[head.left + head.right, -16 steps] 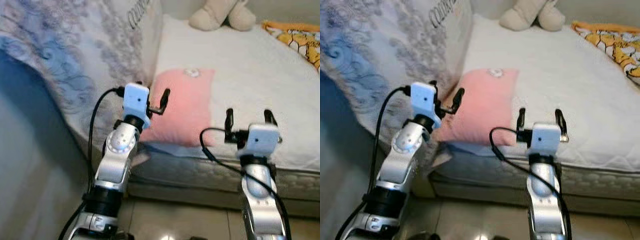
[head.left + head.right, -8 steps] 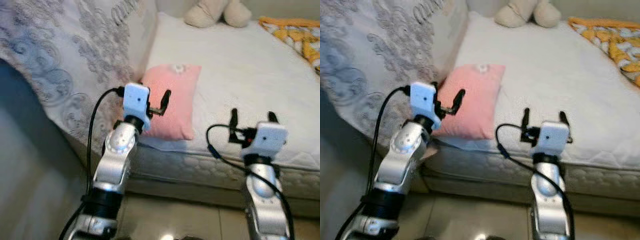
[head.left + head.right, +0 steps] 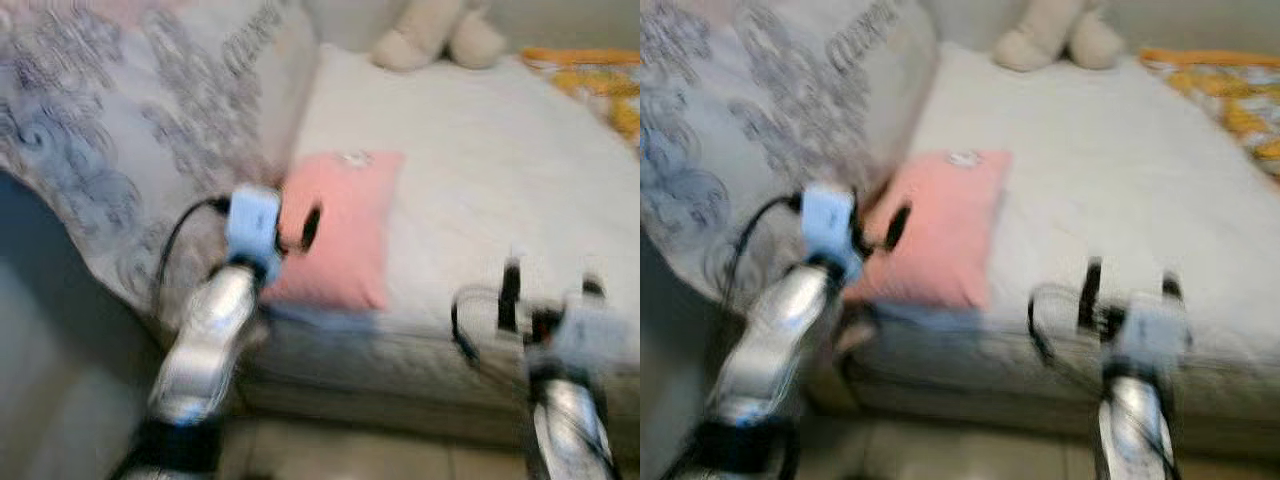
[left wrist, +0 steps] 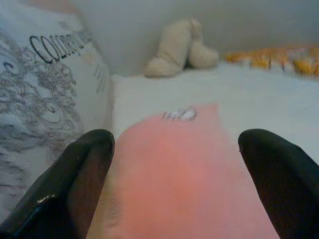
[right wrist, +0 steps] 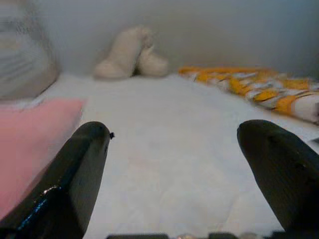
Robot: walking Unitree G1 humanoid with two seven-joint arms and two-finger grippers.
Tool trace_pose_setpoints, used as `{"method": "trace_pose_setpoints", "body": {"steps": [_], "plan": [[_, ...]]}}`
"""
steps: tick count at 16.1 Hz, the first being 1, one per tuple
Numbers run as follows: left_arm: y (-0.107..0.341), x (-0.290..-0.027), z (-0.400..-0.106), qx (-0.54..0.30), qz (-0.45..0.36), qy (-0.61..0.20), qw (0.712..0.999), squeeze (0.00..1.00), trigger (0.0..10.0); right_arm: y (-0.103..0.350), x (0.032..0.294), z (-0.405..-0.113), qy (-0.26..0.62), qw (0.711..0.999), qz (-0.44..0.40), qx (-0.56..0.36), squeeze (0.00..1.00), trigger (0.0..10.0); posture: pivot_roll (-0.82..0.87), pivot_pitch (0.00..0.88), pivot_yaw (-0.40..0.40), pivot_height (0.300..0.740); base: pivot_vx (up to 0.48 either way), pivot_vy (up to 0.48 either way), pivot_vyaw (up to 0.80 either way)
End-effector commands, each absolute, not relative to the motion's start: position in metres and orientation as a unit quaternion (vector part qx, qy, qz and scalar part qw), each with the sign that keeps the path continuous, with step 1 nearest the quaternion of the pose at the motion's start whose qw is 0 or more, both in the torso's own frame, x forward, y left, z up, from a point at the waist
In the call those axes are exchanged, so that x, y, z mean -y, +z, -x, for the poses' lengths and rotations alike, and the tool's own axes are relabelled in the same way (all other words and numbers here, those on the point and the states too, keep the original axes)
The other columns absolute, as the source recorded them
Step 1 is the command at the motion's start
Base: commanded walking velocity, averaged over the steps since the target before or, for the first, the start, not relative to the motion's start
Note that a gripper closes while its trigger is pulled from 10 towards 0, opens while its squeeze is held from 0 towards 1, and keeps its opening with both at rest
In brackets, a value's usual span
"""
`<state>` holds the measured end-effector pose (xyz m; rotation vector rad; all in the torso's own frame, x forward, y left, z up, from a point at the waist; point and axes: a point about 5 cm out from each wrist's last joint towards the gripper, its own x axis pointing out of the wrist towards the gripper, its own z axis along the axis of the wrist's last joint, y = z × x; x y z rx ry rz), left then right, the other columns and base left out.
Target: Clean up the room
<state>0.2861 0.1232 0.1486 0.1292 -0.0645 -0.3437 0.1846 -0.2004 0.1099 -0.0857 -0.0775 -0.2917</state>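
A pink pillow (image 3: pixel 340 235) lies on the white mattress (image 3: pixel 480 170), close to its front left edge. My left gripper (image 3: pixel 295 222) is raised at the pillow's left side, open, and its fingers (image 4: pixel 84 164) frame the pillow (image 4: pixel 184 169) with nothing between them. My right gripper (image 3: pixel 552 290) is open over the mattress's front edge, to the right of the pillow and apart from it. In the right wrist view the pillow (image 5: pixel 30 134) lies off to one side of the open fingers (image 5: pixel 79 169). The eye views are blurred.
A big grey patterned cushion or quilt (image 3: pixel 130 130) leans at the left of the bed. A beige plush toy (image 3: pixel 430 35) sits at the far end. A yellow-orange patterned blanket (image 3: pixel 590 75) lies at the far right. Tiled floor (image 3: pixel 350 455) shows below the bed.
The whole picture has shifted and gone blurry, so the camera is moving. Both grippers stay open. The right gripper now sits lower and further right in the picture.
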Motion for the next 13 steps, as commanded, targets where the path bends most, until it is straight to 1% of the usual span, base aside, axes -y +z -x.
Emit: {"method": "trace_pose_setpoints", "body": {"steps": [1,2,3,4,5,6,7,9,12,13], "plan": [[0.135,-0.137,-0.277,-0.012,-0.064,-0.167,0.984,0.00,10.0,0.107,0.199,-0.173,-0.131,0.990,0.039,0.019,0.00,10.0,-0.08,0.000,0.008,0.740,0.000,0.000,0.00],[0.133,-0.152,-0.269,-0.018,-0.036,-0.141,0.989,0.00,10.0,0.109,0.199,-0.162,-0.120,0.991,0.051,0.016,0.00,10.0,-0.08,0.000,0.010,0.740,0.000,0.000,0.00],[0.135,-0.160,-0.263,-0.008,-0.030,-0.127,0.991,0.00,10.0,0.113,0.200,-0.157,-0.115,0.992,0.056,0.018,0.00,10.0,-0.09,0.000,0.010,0.740,0.000,0.000,0.00],[0.136,-0.166,-0.258,0.002,-0.056,-0.111,0.992,0.00,10.0,0.116,0.200,-0.155,-0.117,0.991,0.055,0.021,0.00,10.0,-0.09,0.000,0.005,0.740,0.000,0.000,0.00],[0.139,-0.177,-0.249,0.010,-0.045,-0.075,0.996,0.00,10.0,0.128,0.194,-0.155,-0.106,0.992,0.056,0.040,0.00,10.0,-0.10,0.000,0.001,0.740,0.000,0.000,0.00],[0.142,-0.175,-0.251,0.012,-0.038,-0.072,0.997,0.00,10.0,0.132,0.190,-0.157,-0.100,0.992,0.054,0.048,0.00,10.0,-0.09,0.000,-0.006,0.740,0.000,0.000,0.00],[0.151,-0.163,-0.256,0.030,-0.024,-0.096,0.995,0.00,10.0,0.133,0.186,-0.162,-0.094,0.993,0.046,0.050,0.00,10.0,-0.09,0.000,-0.010,0.740,0.000,0.000,0.00],[0.157,-0.150,-0.258,0.033,-0.030,-0.116,0.992,0.00,10.0,0.133,0.187,-0.167,-0.098,0.993,0.043,0.051,0.00,10.0,-0.09,0.000,-0.011,0.740,0.471,0.000,0.00],[0.156,-0.145,-0.261,0.024,-0.029,-0.121,0.992,0.00,10.0,0.130,0.189,-0.172,-0.107,0.993,0.036,0.045,0.00,10.0,-0.09,0.000,-0.004,0.740,0.480,0.000,0.00],[0.158,-0.144,-0.266,0.018,-0.015,-0.121,0.992,0.00,10.0,0.129,0.187,-0.177,-0.103,0.993,0.034,0.043,0.00,10.0,-0.09,0.000,0.004,0.740,0.480,0.000,0.00]]}}
